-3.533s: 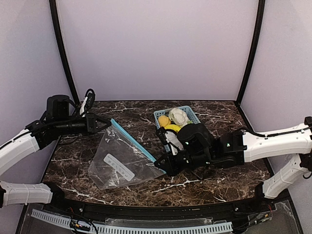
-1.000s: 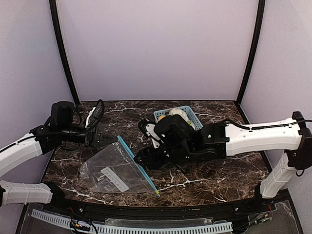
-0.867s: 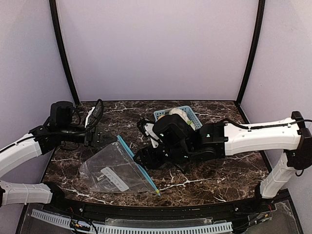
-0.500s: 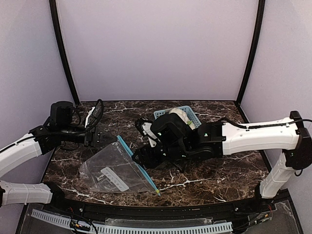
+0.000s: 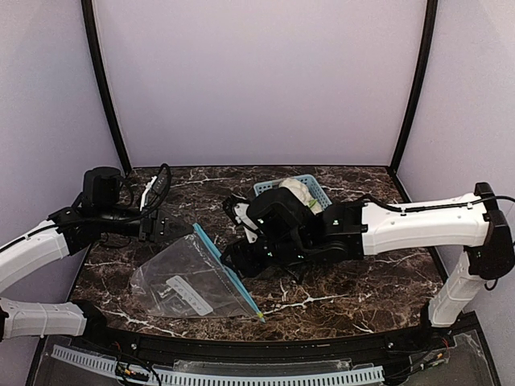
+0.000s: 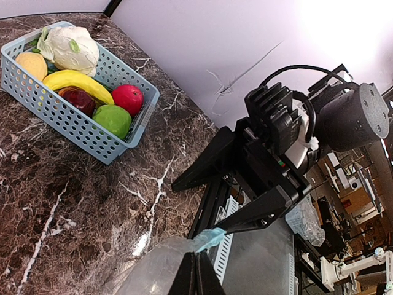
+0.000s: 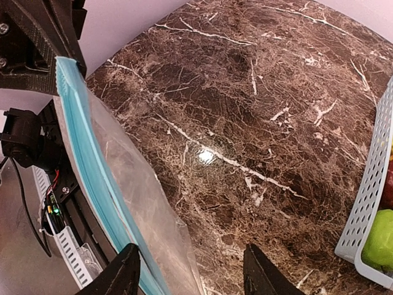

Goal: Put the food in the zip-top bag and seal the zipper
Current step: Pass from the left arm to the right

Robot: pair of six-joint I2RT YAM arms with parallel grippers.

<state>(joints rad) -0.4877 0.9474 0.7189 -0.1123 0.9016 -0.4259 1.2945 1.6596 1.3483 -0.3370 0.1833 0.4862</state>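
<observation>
On the clear crinkly zip-top bag [image 5: 173,273] you have one white rectangular label [image 5: 183,294]; its dark marks are too small to read.

Bag position: left near part of the dark brown marble table [image 5: 346,297], mouth turned toward the right arm. The thin teal zipper strip [image 5: 225,269] slopes from a raised far corner down to the table's near edge, its low end at the rim. Whether the mouth is parted, you cannot tell.

Your left claw [image 6: 196,278] is clenched on the bag film just under the raised teal corner. Your right claw [image 7: 190,261] stands released, fingers apart; the strip runs just inside one finger [image 7: 126,273], with marble under the other.

The light blue lattice basket [image 6: 92,132] sits far middle, apart from the bag. It holds:
- white cauliflower [image 6: 67,46]
- orange [image 6: 32,63]
- yellow banana [image 6: 77,80]
- dark red apple [image 6: 77,98]
- red apple [image 6: 128,97]
- green apple [image 6: 112,118]

Marble shows between bag and basket. In the top view your right arm's wrist lies across that gap.
</observation>
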